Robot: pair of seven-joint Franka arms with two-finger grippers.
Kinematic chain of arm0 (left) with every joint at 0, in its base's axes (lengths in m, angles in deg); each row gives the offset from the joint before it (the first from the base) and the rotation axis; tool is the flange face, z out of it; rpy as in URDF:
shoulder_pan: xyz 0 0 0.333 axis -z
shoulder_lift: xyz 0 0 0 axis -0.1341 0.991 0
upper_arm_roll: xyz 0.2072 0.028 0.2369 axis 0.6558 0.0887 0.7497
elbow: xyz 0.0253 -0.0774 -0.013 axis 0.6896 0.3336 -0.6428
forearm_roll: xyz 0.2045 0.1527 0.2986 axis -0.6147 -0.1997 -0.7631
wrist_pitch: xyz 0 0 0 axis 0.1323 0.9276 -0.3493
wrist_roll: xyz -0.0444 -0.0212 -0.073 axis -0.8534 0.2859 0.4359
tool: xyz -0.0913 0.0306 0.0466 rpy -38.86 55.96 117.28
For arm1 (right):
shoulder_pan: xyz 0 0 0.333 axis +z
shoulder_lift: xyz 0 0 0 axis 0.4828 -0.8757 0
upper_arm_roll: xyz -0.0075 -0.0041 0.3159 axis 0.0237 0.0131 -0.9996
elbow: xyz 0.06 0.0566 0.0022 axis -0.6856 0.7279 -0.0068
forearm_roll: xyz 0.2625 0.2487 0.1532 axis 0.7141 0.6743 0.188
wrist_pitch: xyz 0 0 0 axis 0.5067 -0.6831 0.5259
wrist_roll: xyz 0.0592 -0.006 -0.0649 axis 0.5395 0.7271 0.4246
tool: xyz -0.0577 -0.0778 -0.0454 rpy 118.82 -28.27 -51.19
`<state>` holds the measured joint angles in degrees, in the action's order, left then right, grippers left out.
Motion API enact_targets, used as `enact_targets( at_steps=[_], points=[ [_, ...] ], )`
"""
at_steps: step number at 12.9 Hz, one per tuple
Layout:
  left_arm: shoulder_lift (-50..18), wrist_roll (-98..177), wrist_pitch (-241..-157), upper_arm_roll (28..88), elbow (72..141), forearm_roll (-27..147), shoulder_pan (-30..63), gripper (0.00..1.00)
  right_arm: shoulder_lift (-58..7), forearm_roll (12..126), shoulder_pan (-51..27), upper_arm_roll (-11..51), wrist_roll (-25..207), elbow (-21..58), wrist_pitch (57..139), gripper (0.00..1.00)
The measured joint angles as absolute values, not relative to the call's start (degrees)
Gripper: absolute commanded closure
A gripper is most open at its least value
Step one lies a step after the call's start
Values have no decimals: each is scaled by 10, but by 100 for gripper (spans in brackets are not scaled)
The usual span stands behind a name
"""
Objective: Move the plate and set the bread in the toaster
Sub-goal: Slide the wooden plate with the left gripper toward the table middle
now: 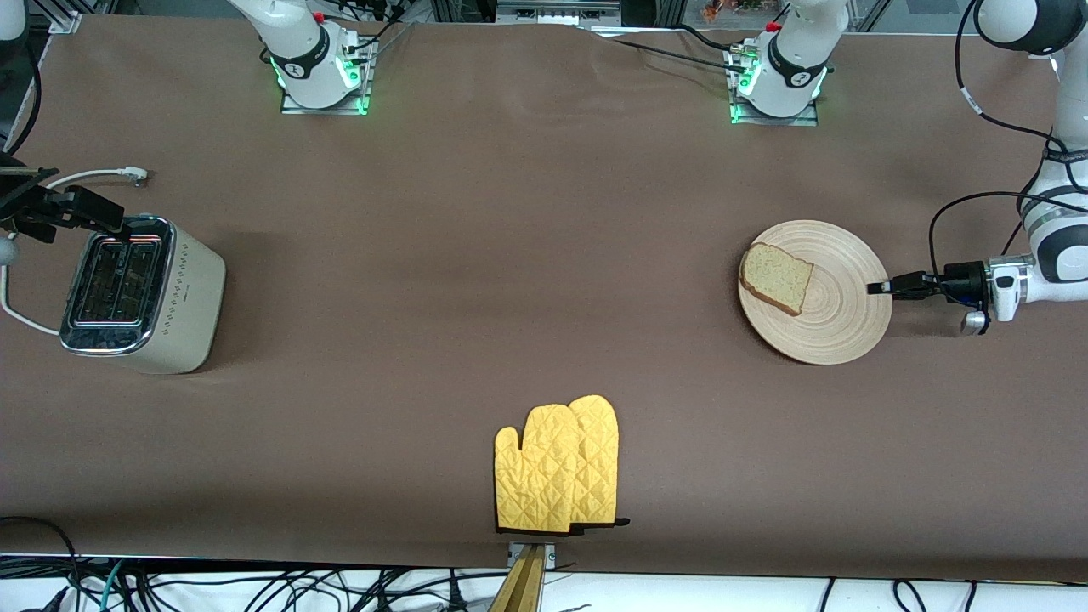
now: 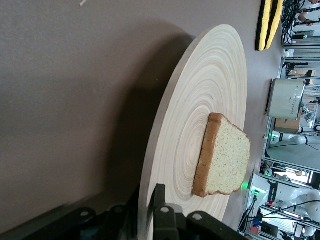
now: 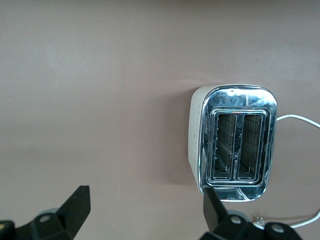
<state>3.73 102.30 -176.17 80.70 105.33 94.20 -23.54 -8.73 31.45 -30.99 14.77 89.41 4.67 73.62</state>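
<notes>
Yellow mitts (image 1: 557,466) lie nearest. Left hand (image 1: 875,288), clamped on the plate (image 1: 837,327) rim, faces the toaster (image 1: 140,293) end; bread (image 1: 775,278) rides on it. Right hand (image 1: 72,217) waits spread above the toaster.

bread (image 1: 777,278) on plate (image 1: 816,292), left arm's end | toaster (image 1: 140,294) at right arm's end

Setting: robotics laboratory, staged kitchen task. Evidence: two arm bases (image 1: 321,64) bolted on metal plates with green indicator lights; one long table (image 1: 510,255) under plain brown covering; loose black cables (image 1: 255,586) along its near edge; aluminium framing (image 1: 76,13) and equipment racks past the bases.
</notes>
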Motion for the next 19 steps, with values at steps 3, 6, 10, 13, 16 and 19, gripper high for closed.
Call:
enact_targets(
  at_steps=[3,6,10,13,16,19],
  points=[
    [37,992,-1735,802,1057,975,-223,100,-91,314,-310,148,894,47,736,0],
    [37,977,-1726,796,1058,1003,-203,100,-95,314,-310,148,894,47,735,0],
    [30,977,-1703,770,1057,1048,-188,100,-96,314,-310,148,894,49,733,0],
    [11,966,-1696,766,1057,1100,-134,100,-101,313,-310,148,894,51,732,0],
    [-4,915,-1702,771,1058,1169,-46,100,-104,313,-310,148,894,52,732,0],
    [-7,865,-1754,796,1060,1236,65,100,-105,312,-310,148,894,52,732,0]
  ],
)
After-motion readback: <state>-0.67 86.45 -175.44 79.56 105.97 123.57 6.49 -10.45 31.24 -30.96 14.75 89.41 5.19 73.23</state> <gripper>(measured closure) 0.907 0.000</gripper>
